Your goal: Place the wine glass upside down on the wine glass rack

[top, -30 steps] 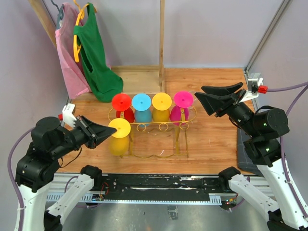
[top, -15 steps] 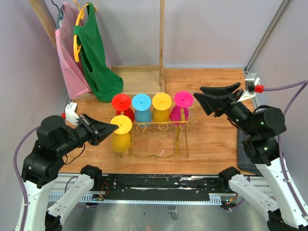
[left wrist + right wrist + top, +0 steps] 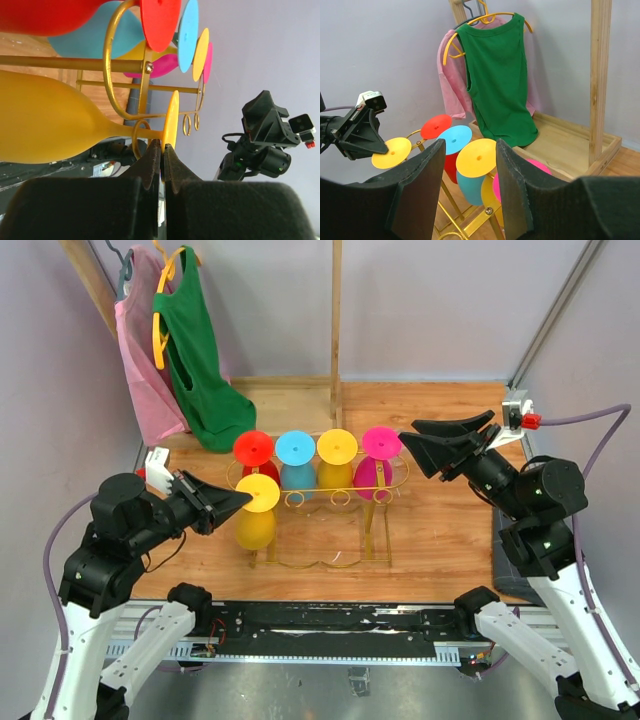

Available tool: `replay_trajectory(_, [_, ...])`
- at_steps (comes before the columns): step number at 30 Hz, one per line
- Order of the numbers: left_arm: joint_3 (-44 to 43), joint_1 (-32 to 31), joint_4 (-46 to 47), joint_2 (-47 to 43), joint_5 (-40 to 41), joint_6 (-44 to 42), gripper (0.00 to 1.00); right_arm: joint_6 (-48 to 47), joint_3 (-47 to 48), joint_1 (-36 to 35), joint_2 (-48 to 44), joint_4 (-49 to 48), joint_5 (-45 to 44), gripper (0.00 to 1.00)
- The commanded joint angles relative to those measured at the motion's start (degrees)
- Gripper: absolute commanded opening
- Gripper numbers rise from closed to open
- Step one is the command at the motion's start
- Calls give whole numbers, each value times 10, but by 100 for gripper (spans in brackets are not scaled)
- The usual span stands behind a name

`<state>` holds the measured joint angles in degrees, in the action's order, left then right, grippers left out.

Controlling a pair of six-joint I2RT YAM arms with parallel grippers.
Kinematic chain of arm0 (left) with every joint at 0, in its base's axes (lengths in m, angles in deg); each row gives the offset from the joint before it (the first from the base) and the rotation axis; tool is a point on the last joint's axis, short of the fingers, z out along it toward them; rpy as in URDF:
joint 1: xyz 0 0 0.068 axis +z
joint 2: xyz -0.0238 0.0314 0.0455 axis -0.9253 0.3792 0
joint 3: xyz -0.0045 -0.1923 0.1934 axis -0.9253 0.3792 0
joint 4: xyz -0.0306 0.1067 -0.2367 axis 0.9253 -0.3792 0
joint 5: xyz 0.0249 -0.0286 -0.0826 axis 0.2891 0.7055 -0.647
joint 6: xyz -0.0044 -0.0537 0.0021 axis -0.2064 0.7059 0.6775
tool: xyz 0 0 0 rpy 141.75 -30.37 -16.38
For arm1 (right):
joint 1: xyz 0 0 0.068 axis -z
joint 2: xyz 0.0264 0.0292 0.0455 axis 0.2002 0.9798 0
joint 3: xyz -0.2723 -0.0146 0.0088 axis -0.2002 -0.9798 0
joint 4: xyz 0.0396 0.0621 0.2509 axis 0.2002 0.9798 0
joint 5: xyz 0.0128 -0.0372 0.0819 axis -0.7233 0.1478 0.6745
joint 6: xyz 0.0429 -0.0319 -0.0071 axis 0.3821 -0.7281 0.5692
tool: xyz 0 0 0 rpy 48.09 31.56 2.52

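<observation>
Wine glass (image 3: 256,526), yellow, hung upside down at the 8 o'clock corner of the gold wine glass rack (image 3: 340,502), foot above the frame, bowl below; four other glasses (image 3: 296,449), red, blue, yellow and pink, hung along the rack's 12 o'clock side; left tool (image 3: 161,146), at 9 o'clock of the wine glass, was closed tight, tips at the foot's rim; whether it pinched that rim could not be told; right tool (image 3: 408,435), at 3 o'clock of the rack, stood partly open and empty above the surface (image 3: 440,530).

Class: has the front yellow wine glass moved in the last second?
Yes. The yellow wine glass, pinched by the left gripper, shifted away from the table's near edge, toward the wine glass rack.
</observation>
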<state>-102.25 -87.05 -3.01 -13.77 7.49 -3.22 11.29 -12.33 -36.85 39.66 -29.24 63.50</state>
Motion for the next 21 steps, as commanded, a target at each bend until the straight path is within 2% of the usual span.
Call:
replay_trajectory(1, [9, -4, 36, 7, -12, -17, 0, -7, -5, 10, -3, -19, -2, 46])
replay_trajectory(8, [16, -4, 35, 1, -23, -20, 2, -7, -7, 10, -2, -18, -3, 46])
replay_trajectory(12, [15, -4, 26, -4, -24, -26, 19, -4, -8, 10, -1, -21, -3, 46])
replay_trajectory(21, [37, -4, 21, -20, -37, -23, 29, -3, -5, 10, -3, -19, -3, 47])
